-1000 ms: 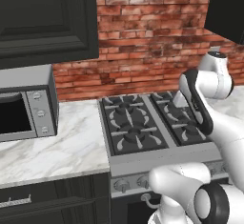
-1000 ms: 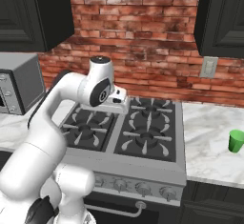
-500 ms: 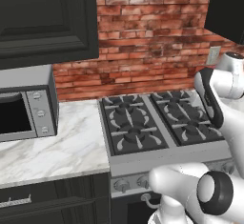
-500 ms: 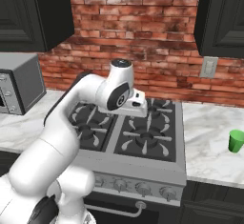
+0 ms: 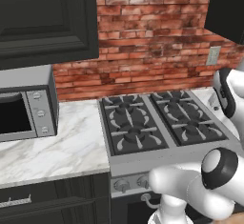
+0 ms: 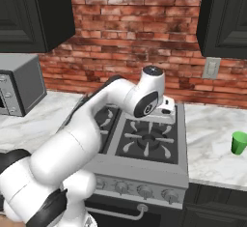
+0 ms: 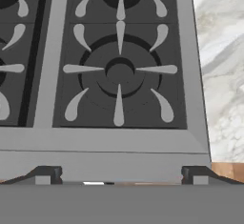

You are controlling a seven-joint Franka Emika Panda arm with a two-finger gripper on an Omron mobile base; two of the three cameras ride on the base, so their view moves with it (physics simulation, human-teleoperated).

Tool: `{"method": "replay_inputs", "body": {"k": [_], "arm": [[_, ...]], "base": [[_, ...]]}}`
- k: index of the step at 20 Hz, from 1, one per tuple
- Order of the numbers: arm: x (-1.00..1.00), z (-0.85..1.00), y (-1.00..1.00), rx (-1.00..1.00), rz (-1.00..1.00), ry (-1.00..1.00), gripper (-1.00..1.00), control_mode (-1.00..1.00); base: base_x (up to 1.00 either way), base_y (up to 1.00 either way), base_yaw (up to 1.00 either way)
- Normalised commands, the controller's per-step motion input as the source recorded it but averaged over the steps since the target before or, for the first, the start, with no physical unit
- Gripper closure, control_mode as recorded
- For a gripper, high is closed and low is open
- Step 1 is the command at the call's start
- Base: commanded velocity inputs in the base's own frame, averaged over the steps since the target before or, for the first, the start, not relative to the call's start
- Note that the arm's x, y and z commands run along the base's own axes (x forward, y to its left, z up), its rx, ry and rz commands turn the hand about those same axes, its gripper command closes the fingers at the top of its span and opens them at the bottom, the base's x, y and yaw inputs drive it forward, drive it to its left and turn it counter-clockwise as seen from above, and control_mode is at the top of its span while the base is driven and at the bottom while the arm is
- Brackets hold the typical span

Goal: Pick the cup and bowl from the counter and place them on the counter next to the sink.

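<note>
You swung the arm rightward across the stove (image 6: pixel 144 139) toward the green cup (image 6: pixel 238 142) on the counter (image 6: pixel 217 144) right of it, and the gripper (image 7: pixel 121 173), fingers wide apart, held nothing yet.

A red brick wall (image 5: pixel 147 42) runs behind the cooking area, its mortar lines pale and its bricks mottled from rust to dark brown. Dark upper cabinets (image 5: pixel 45 20) hang against it on the left, and another dark cabinet (image 6: pixel 224 18) hangs on the right, with a pale wall outlet (image 6: pixel 211 68) just below it on the brick. A steel stove (image 6: pixel 144 144) with black burner grates sits between two stretches of white, grey-veined marble, its row of knobs (image 6: pixel 130 188) along the front. A grey microwave (image 5: pixel 24 104) stands on the left stretch. A strip of wooden floor (image 7: pixel 228 170) shows beside the stove's front corner in the hand view. Light is even and soft.
</note>
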Motion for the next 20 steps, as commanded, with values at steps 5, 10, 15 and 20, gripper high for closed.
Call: {"method": "replay_inputs", "body": {"k": [5, 10, 15, 20], "arm": [[0.06, 0.00, -0.85, 0.00, -0.01, 0.00, -1.00, -1.00], [0.12, 0.00, -0.53, 0.00, -0.04, 0.03, -1.00, -1.00], [0.16, 0.00, -0.34, 0.00, -0.05, 0.04, -1.00, -1.00], [0.11, -0.01, -0.21, 0.00, -0.09, 0.07, -1.00, -1.00]], "base": [[0.00, 0.00, 0.00], [0.00, 0.00, 0.00], [0.00, 0.00, 0.00], [0.00, 0.00, 0.00]]}}
